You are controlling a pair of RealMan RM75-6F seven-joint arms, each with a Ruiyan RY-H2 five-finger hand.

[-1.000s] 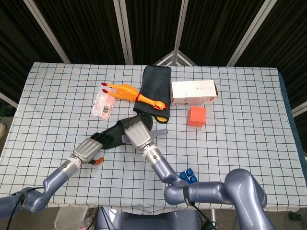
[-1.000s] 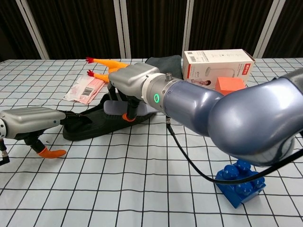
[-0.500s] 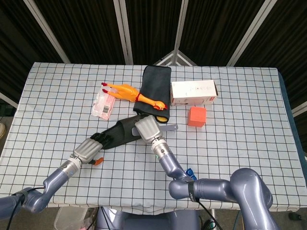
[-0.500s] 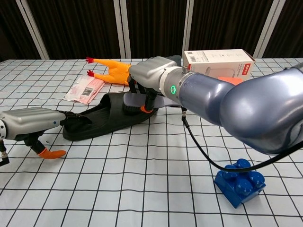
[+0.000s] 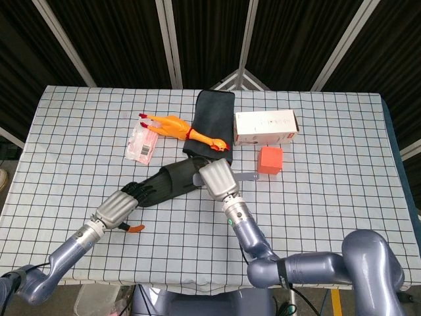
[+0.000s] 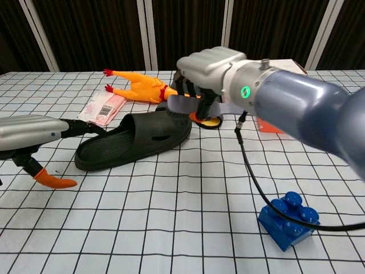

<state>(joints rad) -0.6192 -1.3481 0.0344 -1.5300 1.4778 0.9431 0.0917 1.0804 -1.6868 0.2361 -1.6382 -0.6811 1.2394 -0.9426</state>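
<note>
The black rubber slipper (image 6: 135,138) is lying on the checked table (image 5: 329,197), partly being covered in the head view by both hands. The left robot hand (image 5: 117,210) is being shown at its heel with fingers spread, nothing held. The right robot hand (image 6: 208,68) is hovering above the toe; its curled fingers are gripping a pale strip. The blue toy brick (image 6: 290,220) is being shown only in the chest view.

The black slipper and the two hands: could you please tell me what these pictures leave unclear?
- Head view: right hand covers the black slipper toe.
- Left hand cut off by the left edge.
- Pink packet print too small.
</note>
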